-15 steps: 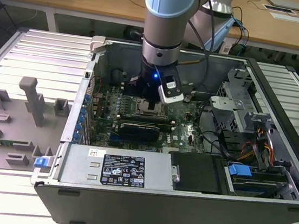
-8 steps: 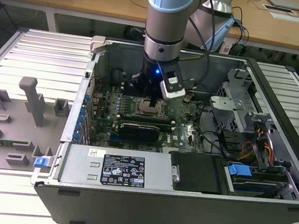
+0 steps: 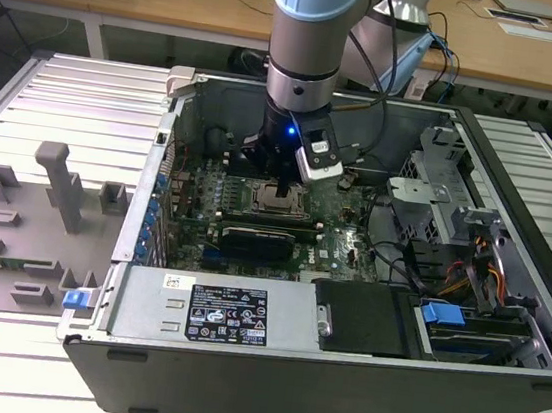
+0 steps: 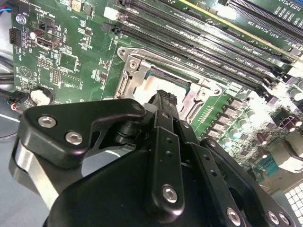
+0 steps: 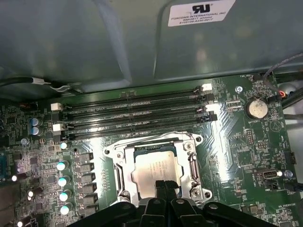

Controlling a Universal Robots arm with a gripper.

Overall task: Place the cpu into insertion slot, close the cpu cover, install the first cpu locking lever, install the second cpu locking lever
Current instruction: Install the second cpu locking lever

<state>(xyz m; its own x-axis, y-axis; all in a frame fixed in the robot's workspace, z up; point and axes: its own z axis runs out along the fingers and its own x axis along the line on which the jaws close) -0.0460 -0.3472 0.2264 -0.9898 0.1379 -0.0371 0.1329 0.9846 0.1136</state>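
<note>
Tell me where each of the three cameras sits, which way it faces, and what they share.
Exterior view: off the arm, looking down into the open grey computer case; the silver arm shows.
First wrist view: on the arm, facing the square silver-grey cpu within the metal-framed insertion slot; the black gripper shows.
Second wrist view: on the arm, behind the gripper, facing the green motherboard.
Both wrist views share the slot.

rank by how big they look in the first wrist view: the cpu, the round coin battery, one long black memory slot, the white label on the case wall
1. Memory slot, by far the longest.
2. White label, though the picture's edge cuts it off.
3. Cpu, partly hidden by the gripper; close to the label, so this order is unsure.
4. Coin battery, smallest.
</note>
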